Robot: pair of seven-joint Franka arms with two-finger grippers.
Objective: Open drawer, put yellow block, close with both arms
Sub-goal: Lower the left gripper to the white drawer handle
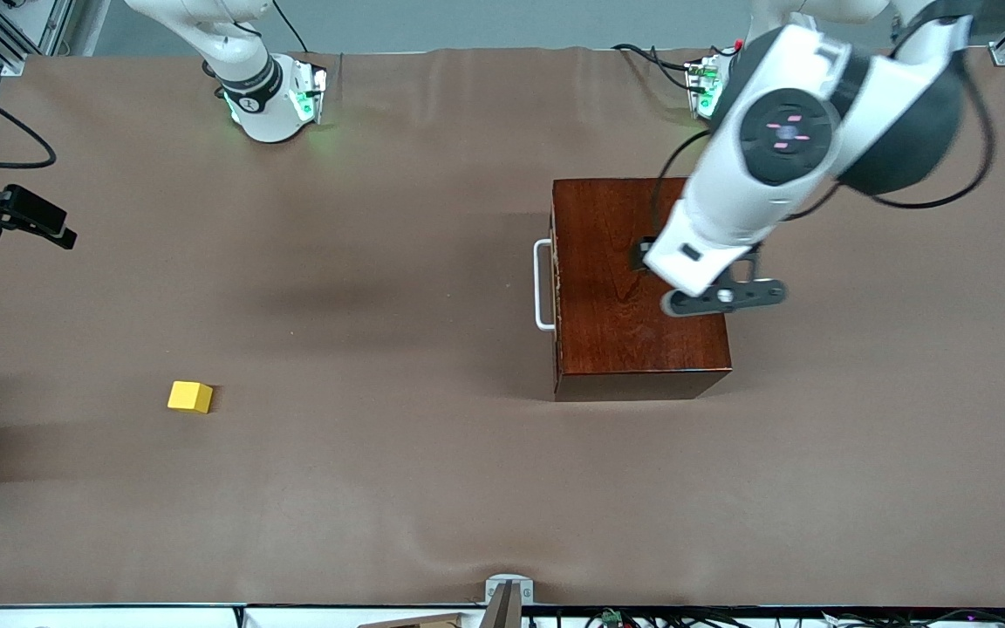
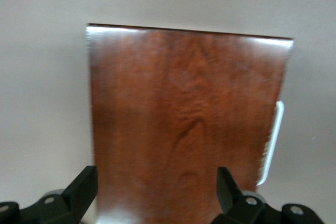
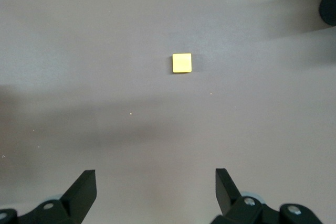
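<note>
Hanging over the top of the wooden box, the left gripper has its fingers spread apart with nothing between them, the glossy lid filling the space below. The drawer sits pushed in flush with the box, its white handle facing the right arm's end of the table. The yellow block lies on the brown table, well apart from the box toward the right arm's end and nearer the front camera than the box. The right gripper hangs high over the block (the block looks small beneath it), fingers wide apart and empty.
</note>
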